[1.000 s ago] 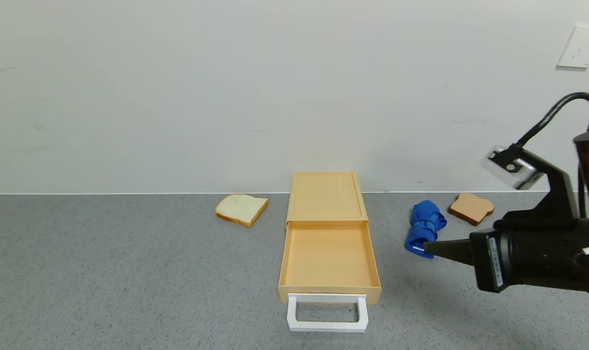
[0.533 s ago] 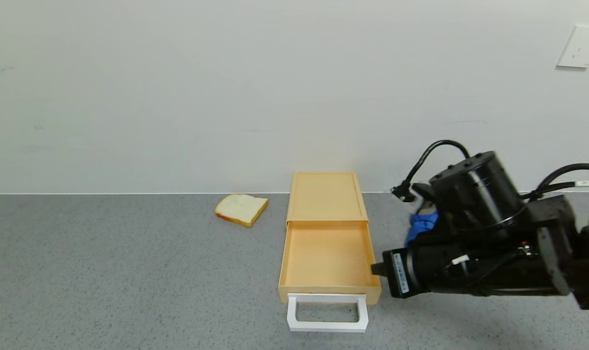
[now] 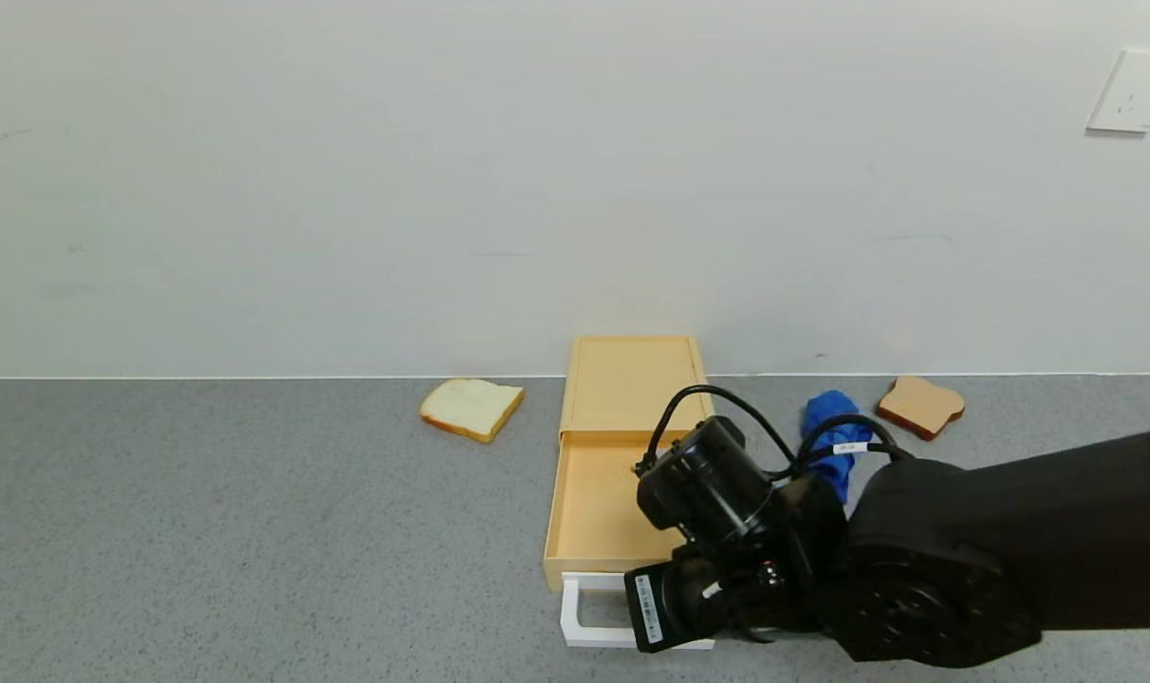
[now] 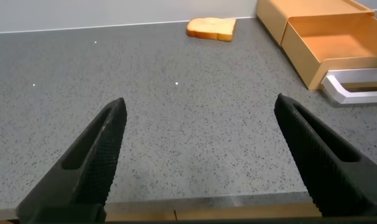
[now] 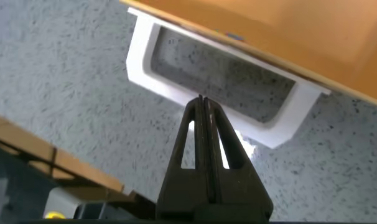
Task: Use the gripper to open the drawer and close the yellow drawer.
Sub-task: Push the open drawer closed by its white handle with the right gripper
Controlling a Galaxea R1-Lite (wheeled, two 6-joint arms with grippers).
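The pale yellow drawer (image 3: 594, 493) stands pulled out of its casing (image 3: 632, 379), empty inside. Its white loop handle (image 3: 575, 617) faces me. My right gripper (image 3: 672, 607) hangs over the handle's right part; the black wrist cylinder covers the drawer's front right corner. In the right wrist view the gripper (image 5: 201, 102) is shut and empty. Its tips sit at the outer bar of the handle (image 5: 170, 87), below the drawer front (image 5: 288, 31). My left gripper (image 4: 200, 102) is open and empty above the table's near edge, well left of the drawer (image 4: 338, 37).
A white bread slice (image 3: 471, 408) lies left of the casing. A blue rolled cloth (image 3: 826, 417) and a brown bread slice (image 3: 919, 406) lie to its right, the cloth partly behind my right arm. A wall runs along the back of the grey table (image 3: 205, 531).
My right arm has swung left from the table's right side, past the blue cloth, and come down over the drawer's handle. The drawer has stayed open and in place.
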